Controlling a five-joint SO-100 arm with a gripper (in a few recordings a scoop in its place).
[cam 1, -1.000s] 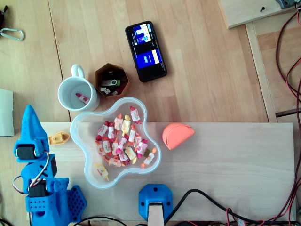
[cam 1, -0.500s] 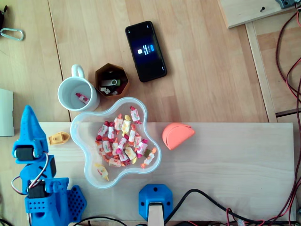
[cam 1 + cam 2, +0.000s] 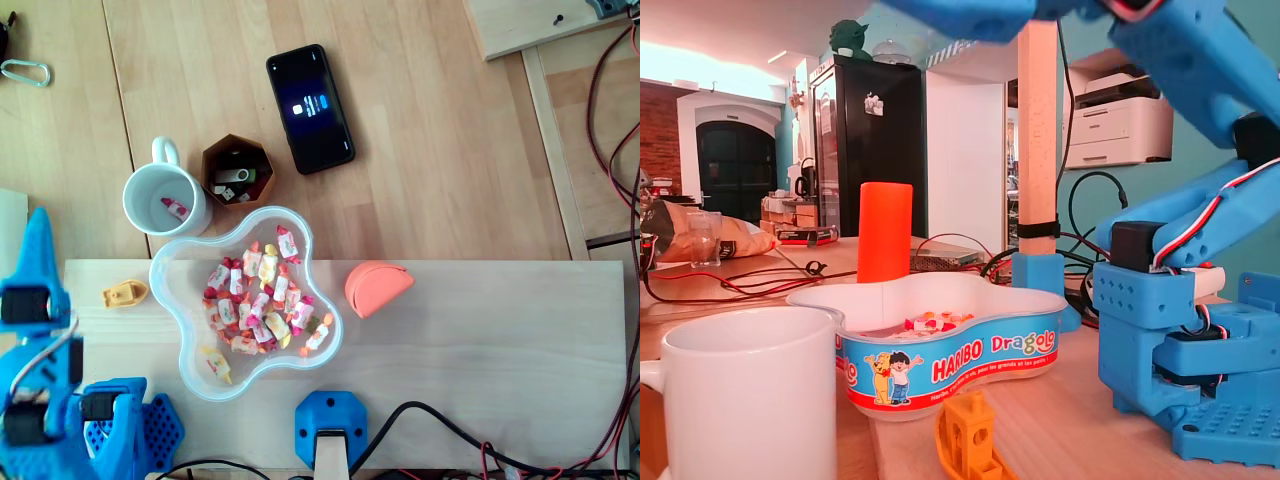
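my end effector [image 3: 38,232] has swung left over the last second and is now further from the yellow boat [image 3: 125,294]. the boat hasn't moved: it's on the surface, just left of the candy bowl [image 3: 166,258]. can't tell how far my jaws are open, and i see nothing held.

White mug [image 3: 740,400] stands beside the candy bowl [image 3: 970,352], small orange boat [image 3: 965,440] in front.

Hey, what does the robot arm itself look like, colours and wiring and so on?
The arm is bright blue plastic with black servo motors at its joints. The gripper tapers to a blue point. Thin red, white and black wires loop between segments, and the base has a grid of holes.
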